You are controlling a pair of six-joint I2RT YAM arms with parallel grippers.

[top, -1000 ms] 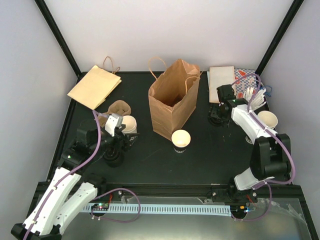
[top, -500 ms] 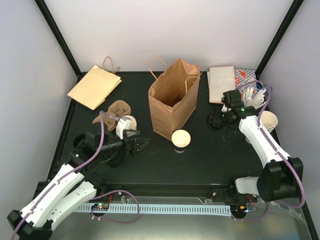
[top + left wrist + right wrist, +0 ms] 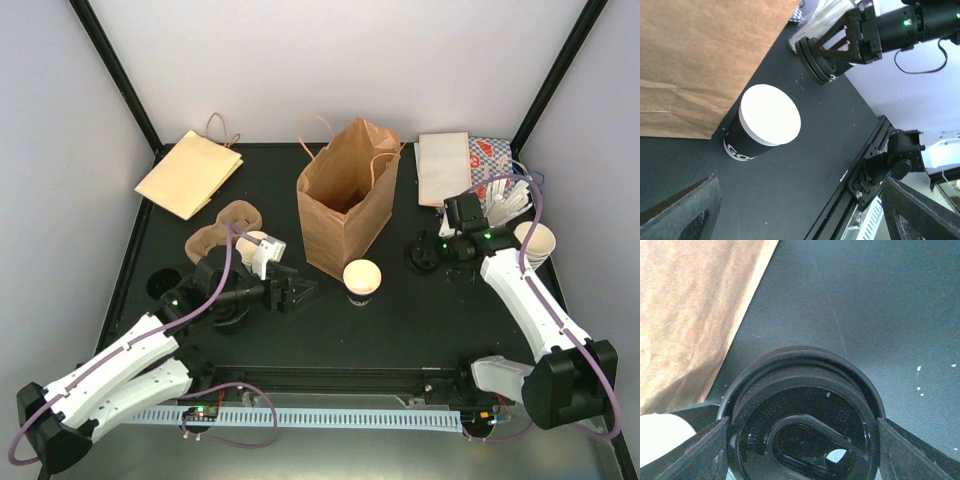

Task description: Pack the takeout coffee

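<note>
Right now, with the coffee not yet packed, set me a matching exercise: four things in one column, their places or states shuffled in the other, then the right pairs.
Things:
1. takeout coffee cup
2. black lid
3. flat paper bag
4. left gripper

Places or states:
A. lying at the far left of the table
B. open, holding nothing
C. held between the right gripper's fingers
D. standing close by the base of the upright paper bag

Pairs: 1-D, 2-C, 3-A, 4-B

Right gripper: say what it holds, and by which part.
The right gripper holds a black cup lid by its rim, one finger on each side.
</note>
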